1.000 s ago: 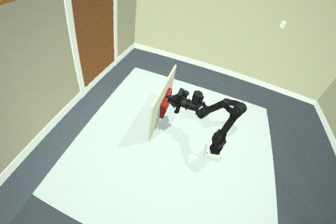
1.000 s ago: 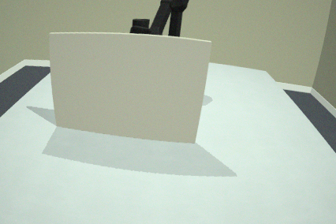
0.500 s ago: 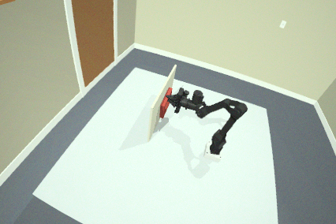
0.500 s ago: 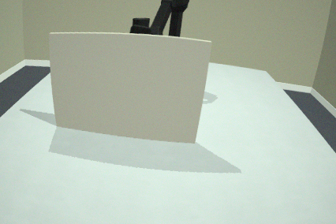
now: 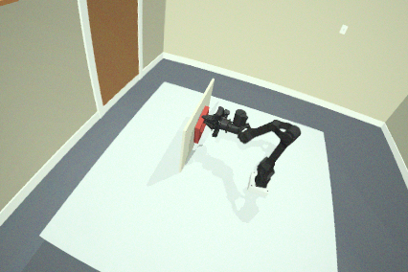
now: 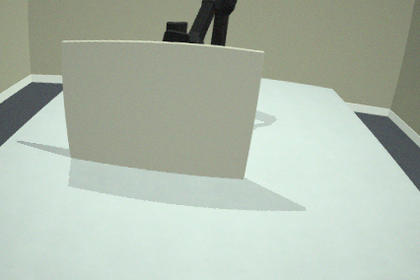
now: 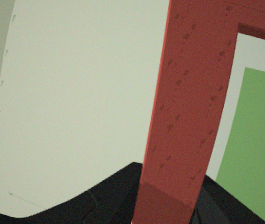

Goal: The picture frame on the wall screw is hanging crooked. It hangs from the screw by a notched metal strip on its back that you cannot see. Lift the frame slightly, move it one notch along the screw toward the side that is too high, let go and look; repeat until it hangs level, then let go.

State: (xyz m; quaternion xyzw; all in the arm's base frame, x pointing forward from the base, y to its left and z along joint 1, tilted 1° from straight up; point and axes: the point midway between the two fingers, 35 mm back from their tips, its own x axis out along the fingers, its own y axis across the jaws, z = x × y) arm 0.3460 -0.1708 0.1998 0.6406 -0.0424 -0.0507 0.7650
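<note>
The red picture frame (image 5: 198,131) (image 7: 185,90) is at the front face of the upright cream wall panel (image 5: 188,142) (image 6: 163,107) (image 7: 78,100). A white border and a green picture show inside its red bar in the wrist view. My gripper (image 5: 205,119) (image 7: 166,177) is shut on the frame's side bar, with one dark finger on each side of it. The bar slants in the wrist view; I cannot tell from it how level the frame is. The screw and the notched strip are hidden behind the frame. In the exterior view the panel hides the frame and gripper.
The panel stands on the white table surface (image 5: 144,215) (image 6: 315,162). The arm's base (image 5: 261,182) is on the same surface, on the frame's side of the panel. The arm's raised elbow (image 5: 289,131) (image 6: 224,3) shows above the panel in the exterior view.
</note>
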